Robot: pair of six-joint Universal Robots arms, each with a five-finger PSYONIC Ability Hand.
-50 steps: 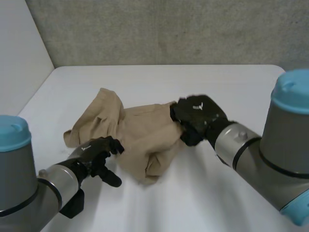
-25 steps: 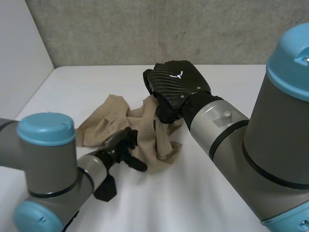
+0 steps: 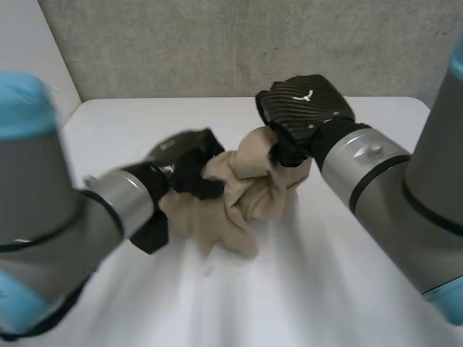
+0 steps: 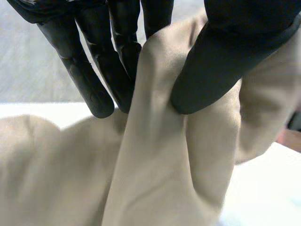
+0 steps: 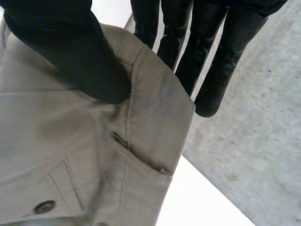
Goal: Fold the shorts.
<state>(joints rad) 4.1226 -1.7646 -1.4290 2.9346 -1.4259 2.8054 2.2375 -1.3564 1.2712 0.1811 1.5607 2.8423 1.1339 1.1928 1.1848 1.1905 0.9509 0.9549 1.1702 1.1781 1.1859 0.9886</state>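
My left hand (image 3: 184, 165) pinches the bunched tan shorts (image 3: 242, 206) at their nine o'clock side, mid white table (image 3: 325, 289). At one o'clock, my right hand (image 3: 300, 108) clamps thumb and fingers on the waistband (image 5: 155, 89).

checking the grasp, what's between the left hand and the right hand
The bunched tan shorts fill that gap in the head view; the left hand and right hand each pinch a fold of them.

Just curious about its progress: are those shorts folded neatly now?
No, bunched up. The shorts hang crumpled between the left robot hand and right robot hand, each pinching cloth.
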